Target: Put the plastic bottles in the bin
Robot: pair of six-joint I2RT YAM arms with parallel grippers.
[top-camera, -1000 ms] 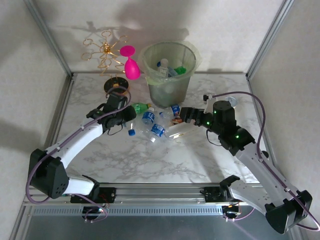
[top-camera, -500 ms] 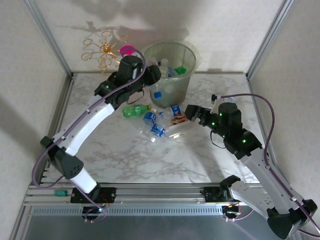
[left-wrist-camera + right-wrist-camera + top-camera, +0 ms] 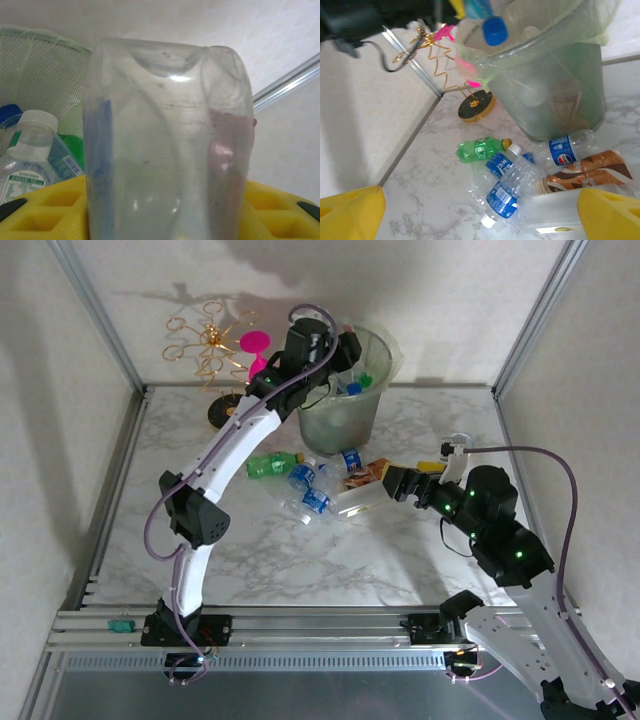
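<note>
My left gripper is raised over the near-left rim of the bin, shut on a clear crushed bottle that hangs cap down; its blue cap hangs over the bin's mouth. Inside the bin lie a white-capped clear bottle and a green one. On the table in front of the bin lie a green bottle, two blue-labelled clear bottles, a Pepsi bottle, a brown-labelled bottle and a frosted clear one. My right gripper stands open just right of the pile.
A pink goblet and a gold wire tree on a black base stand left of the bin. A small pale round object sits at the back right. Metal frame posts edge the table on both sides.
My left arm has swung up from the pile to the bin's rim with the blue-capped clear bottle in its grip. My right gripper has drawn back to the right, away from the pile.
</note>
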